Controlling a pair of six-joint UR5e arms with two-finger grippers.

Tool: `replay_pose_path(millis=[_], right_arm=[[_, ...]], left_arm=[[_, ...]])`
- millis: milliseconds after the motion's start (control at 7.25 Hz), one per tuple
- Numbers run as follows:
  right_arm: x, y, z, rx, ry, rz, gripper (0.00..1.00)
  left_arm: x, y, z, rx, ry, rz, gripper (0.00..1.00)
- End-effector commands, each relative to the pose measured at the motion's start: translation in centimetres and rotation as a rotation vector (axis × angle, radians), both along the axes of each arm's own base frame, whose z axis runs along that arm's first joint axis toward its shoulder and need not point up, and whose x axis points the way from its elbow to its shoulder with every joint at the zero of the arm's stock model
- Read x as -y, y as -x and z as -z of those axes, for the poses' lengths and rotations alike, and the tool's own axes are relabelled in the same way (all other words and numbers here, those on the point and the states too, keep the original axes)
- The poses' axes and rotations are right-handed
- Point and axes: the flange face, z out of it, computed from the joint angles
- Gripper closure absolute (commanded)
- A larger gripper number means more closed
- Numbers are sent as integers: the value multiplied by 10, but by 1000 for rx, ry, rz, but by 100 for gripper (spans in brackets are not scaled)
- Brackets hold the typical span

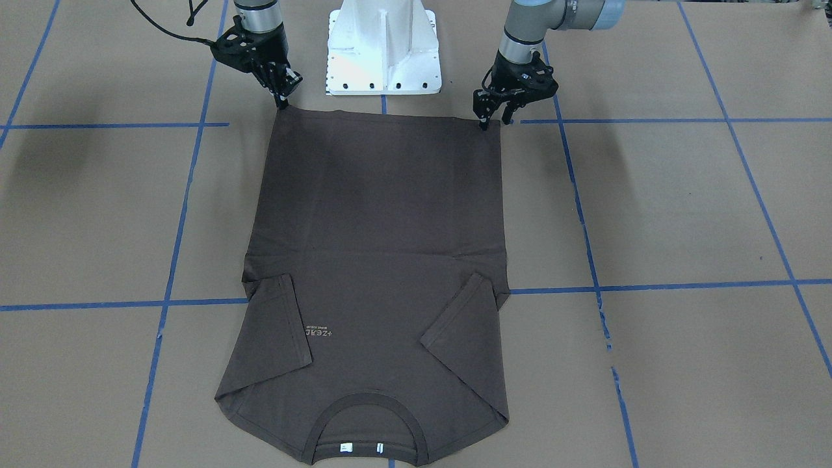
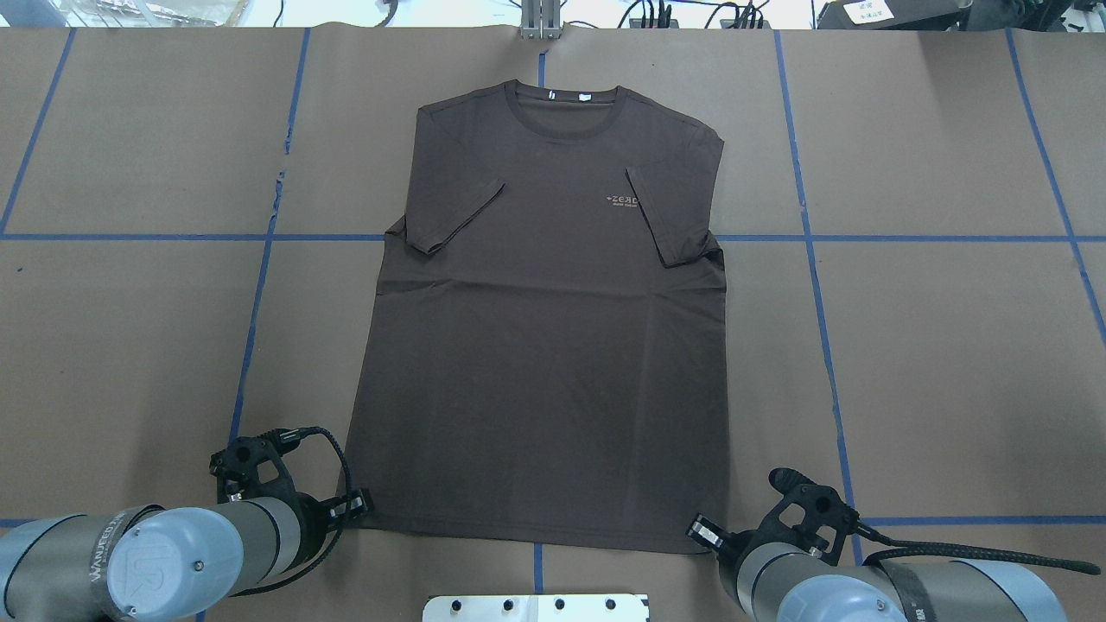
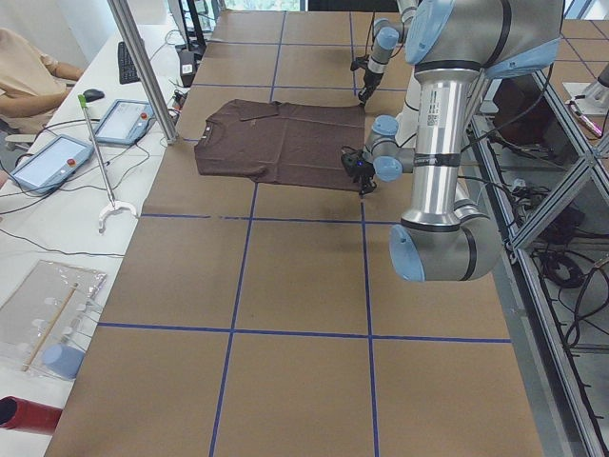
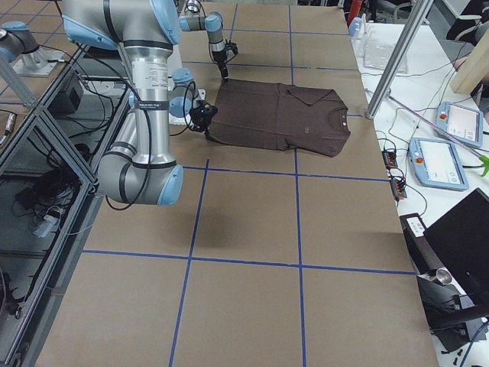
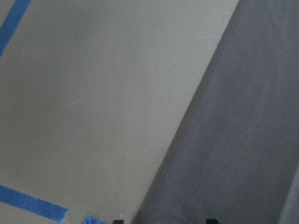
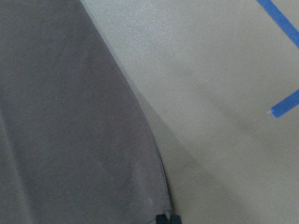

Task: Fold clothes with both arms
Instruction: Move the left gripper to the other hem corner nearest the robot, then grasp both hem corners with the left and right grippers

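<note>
T-shirt (image 2: 544, 345) lies flat on table (image 2: 933, 363), sleeves folded in, collar at 12 o'clock. Right gripper (image 1: 283, 99) pinches 5 o'clock hem corner; left gripper (image 1: 494, 121) straddles 7 o'clock corner, unclosed. Hem-to-collar fold remains.

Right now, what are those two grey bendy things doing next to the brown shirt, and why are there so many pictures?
Those are robot arms, a left arm and a right arm, fixed to a white base. Each ends in a gripper, a pincer with two fingers.

All the pictures show the same moment from different cameras. One faces the robot, one looks over its shoulders, and two stand at the table's ends. A little one rides on each wrist, so those two show only close-up cloth and table.

On the brown table with blue tape lines lies a dark brown T-shirt, flat, with both sleeves folded in. The grippers are at its two bottom corners. The right gripper looks pinched shut on its corner. The left gripper is open around its corner, not gripping yet.
</note>
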Motion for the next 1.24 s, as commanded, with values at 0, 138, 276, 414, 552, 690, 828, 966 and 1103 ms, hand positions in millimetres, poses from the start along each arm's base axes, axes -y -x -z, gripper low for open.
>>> replay_pose_path(millis=[0, 138, 276, 414, 552, 690, 828, 966, 1103], right_arm=[[0, 0, -1, -2, 0, 0, 100], [0, 0, -1, -2, 0, 0, 100], [0, 1, -2, -4, 0, 0, 100], [-1, 1, -2, -5, 1, 0, 100], [0, 1, -2, -4, 1, -1, 100], [1, -1, 0, 2, 0, 1, 100], [0, -8, -5, -9, -1, 8, 100], [-8, -27, 0, 5, 3, 39, 100], [-19, -52, 5, 12, -10, 78, 100]], left_arm=[[-1, 2, 4, -10, 12, 6, 100], [-2, 2, 8, -19, 20, -4, 100], [-4, -1, 10, -25, 31, -19, 100], [-5, -2, 12, -30, 31, -22, 100], [-4, -1, 17, -39, 30, -20, 100], [-5, 11, 35, -77, 27, -18, 100], [-18, 23, 56, -126, 35, -30, 100], [-56, 21, 72, -149, 100, -60, 100], [-67, 35, 94, -183, 107, -82, 100]])
